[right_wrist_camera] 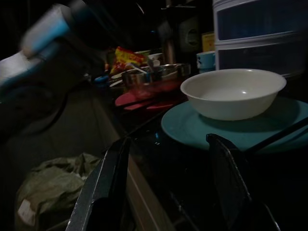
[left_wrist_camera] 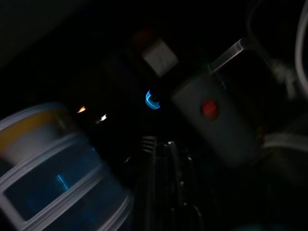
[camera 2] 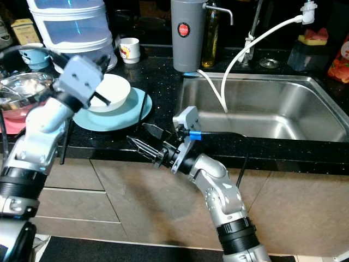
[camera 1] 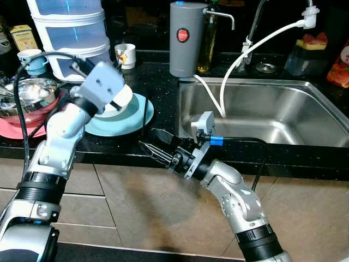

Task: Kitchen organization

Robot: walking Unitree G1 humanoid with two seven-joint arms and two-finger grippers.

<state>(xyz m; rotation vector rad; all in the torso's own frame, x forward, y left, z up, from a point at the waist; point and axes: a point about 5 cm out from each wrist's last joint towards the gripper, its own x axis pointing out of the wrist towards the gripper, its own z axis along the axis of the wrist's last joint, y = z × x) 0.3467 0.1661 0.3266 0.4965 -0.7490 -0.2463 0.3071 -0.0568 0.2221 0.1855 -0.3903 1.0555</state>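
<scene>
Right pincer, long black fingers spread, hovers beside round white bowl on glossy teal plate.

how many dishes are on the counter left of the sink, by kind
plates: 1, teal plate
bowls: 2, white bowl, steel bowl
cups: 2, white cup, blue cup
total: 5

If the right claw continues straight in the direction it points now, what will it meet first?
Probably the teal plate holding the white bowl: the open right claw points along the counter edge toward them. Depth is unclear.
</scene>
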